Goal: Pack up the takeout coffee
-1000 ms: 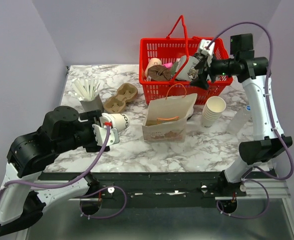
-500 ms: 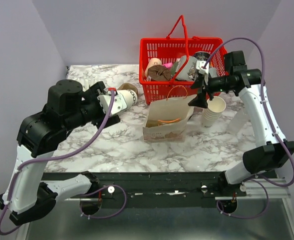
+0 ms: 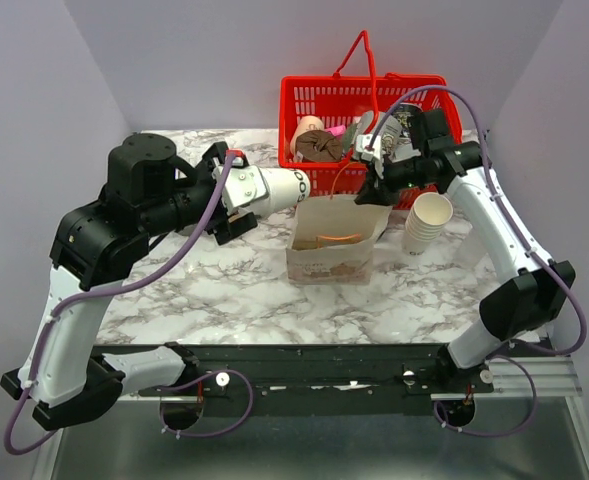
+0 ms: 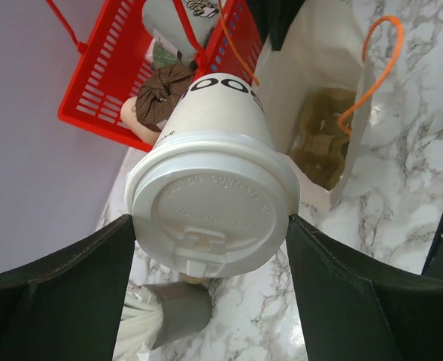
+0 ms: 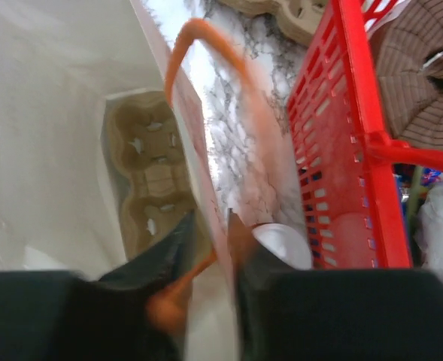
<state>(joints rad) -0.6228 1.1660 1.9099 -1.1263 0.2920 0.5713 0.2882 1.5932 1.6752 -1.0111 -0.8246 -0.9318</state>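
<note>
The takeout coffee [image 3: 277, 189], a white lidded paper cup, lies on its side in the air just left of the brown paper bag [image 3: 326, 262], bottom toward the bag. My left gripper [image 3: 236, 190] is shut on it. In the left wrist view both fingers press the lid's rim [image 4: 213, 203] around my left gripper [image 4: 212, 226]. The bag stands open with a cardboard cup carrier [image 5: 147, 177] at its bottom. My right gripper [image 3: 367, 192] is at the bag's back right rim. In the right wrist view my right gripper [image 5: 210, 226] pinches the bag wall [image 5: 195, 143] beside the orange handle [image 5: 206, 34].
A red basket [image 3: 324, 100] full of items stands right behind the bag. A stack of lidless white cups [image 3: 429, 220] is to the bag's right. A grey holder of white sticks [image 4: 172, 320] sits on the marble below the held cup. A loose white lid [image 5: 281, 244] lies by the basket.
My left arm has lifted the coffee and swung it right, toward the bag. My right gripper came down from the basket to the bag's rim and closed on it.
</note>
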